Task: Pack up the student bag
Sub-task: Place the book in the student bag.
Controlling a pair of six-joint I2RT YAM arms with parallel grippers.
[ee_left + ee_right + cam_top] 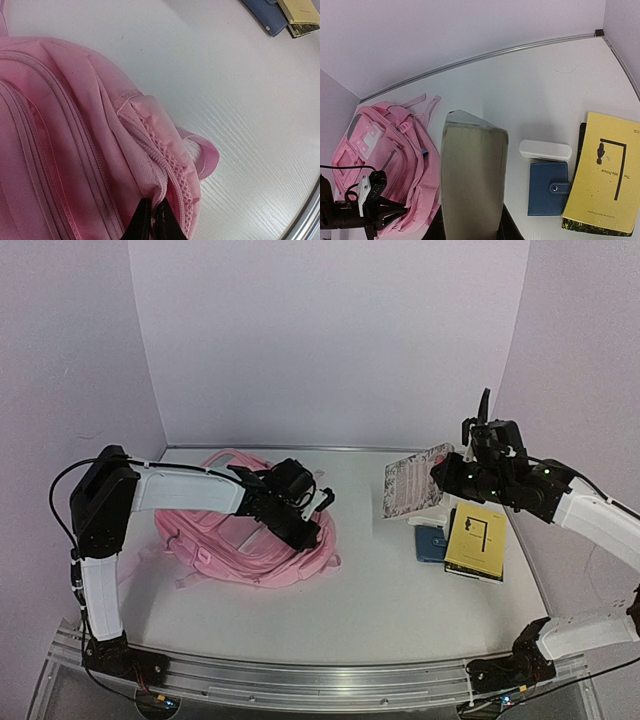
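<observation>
Left side first: the left fingers [144, 226] are pinched shut on a fold of the bag [235, 540], right beside the exposed zip [172, 165] teeth. Seen from above, that pinch sits at the bag's 3 o'clock end, the end that faces the other arm. The bag itself lies flat on the left half of the desk [400, 610], and its long axis runs roughly from 10 o'clock to 4 o'clock.

Over on the right, the right fingers [443, 476] are clamped on a patterned book [412, 485], holding it clear of the desk. Below it, a blue wallet [547, 192], a white case [545, 150] and a yellow book [605, 175] lie in a cluster.

Here's what counts: from the raised book, the bag lies toward 9 o'clock, with bare desk between them. The left arm is the nearer one and already has the bag by its lip. So I'd say the book has to travel toward 9 o'clock and go in at that held end. Whether the mouth gapes wide enough, I can't tell from here.
</observation>
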